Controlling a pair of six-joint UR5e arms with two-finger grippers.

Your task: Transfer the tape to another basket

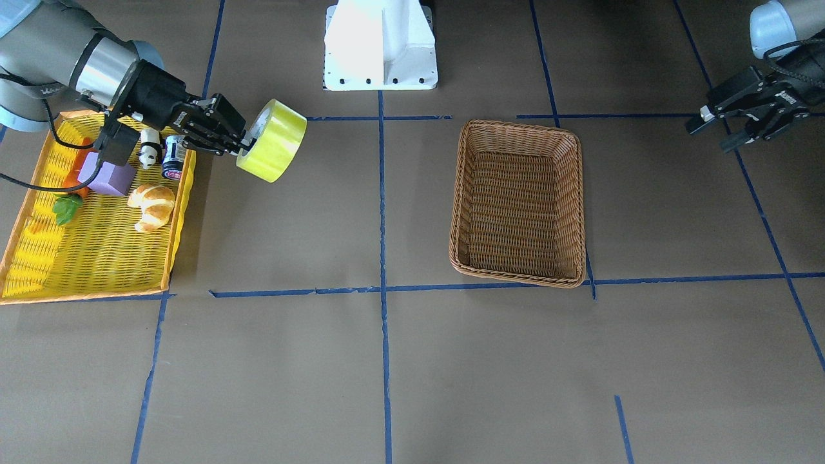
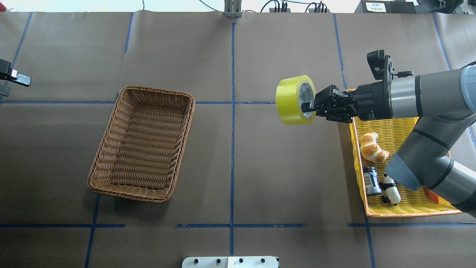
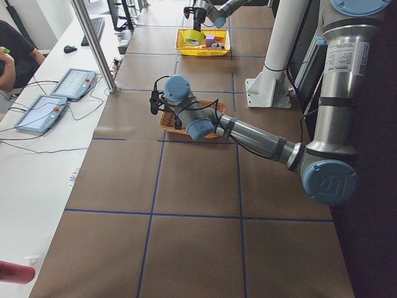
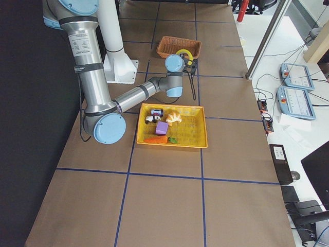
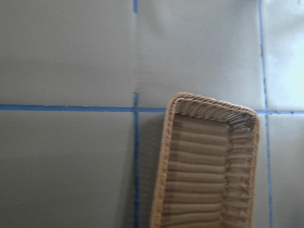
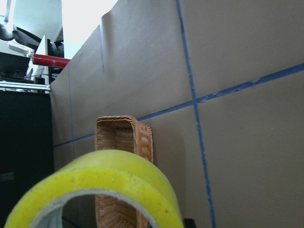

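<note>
Overhead exterior: tape (image 2: pixel 292 100) aloft (on edge, core facing 3 o'clock), well apart from basket (image 2: pixel 143 143), at its 3 o'clock.
Right gripper (image 2: pixel 309 108): clamped on tape's wall.
Left gripper (image 1: pixel 711 134): fingers spread, empty.
Tray (image 2: pixel 409 213): at tape's 4 o'clock.

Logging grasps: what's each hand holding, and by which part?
The right hand holds the tape by its wall, one finger inside the core; the left hand holds nothing.
</note>
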